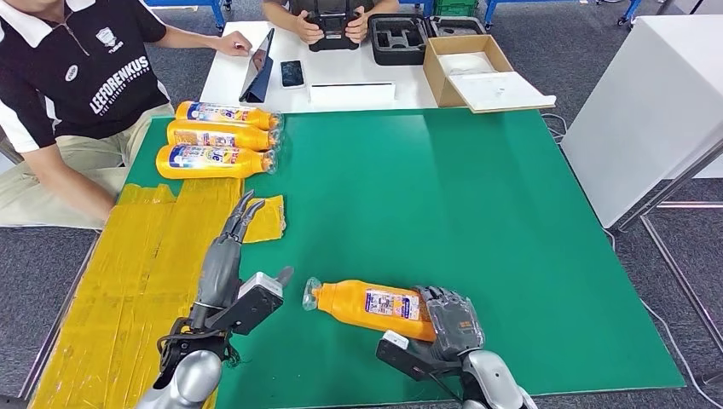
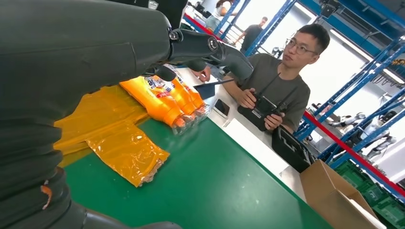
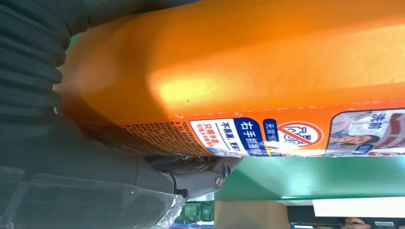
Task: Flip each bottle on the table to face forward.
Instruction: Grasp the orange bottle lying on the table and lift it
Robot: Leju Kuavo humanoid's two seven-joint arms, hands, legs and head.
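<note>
My right hand (image 1: pixel 449 321) is wrapped around the base end of an orange bottle (image 1: pixel 368 303) that lies on its side on the green table (image 1: pixel 443 187), near the front edge, its clear cap pointing toward my left hand (image 1: pixel 232 256). In the right wrist view the bottle's smooth orange wall (image 3: pixel 239 62) fills the space against my palm, with the printed label edge just beside my fingers. I judge it a stiff plastic body, glossy and likely slippery, of moderate weight if full (I cannot tell how full it is), so the broad lower body is the place to hold; the narrow neck would let it twist. My left hand holds nothing, fingers stretched out straight and close together over the yellow taped strip (image 1: pixel 136 281), apart from the bottle. Count: four bottles in all, this one in my grip and three more bottles (image 1: pixel 220 136) lying side by side, touching, at the far left of the table, caps pointing right.
</note>
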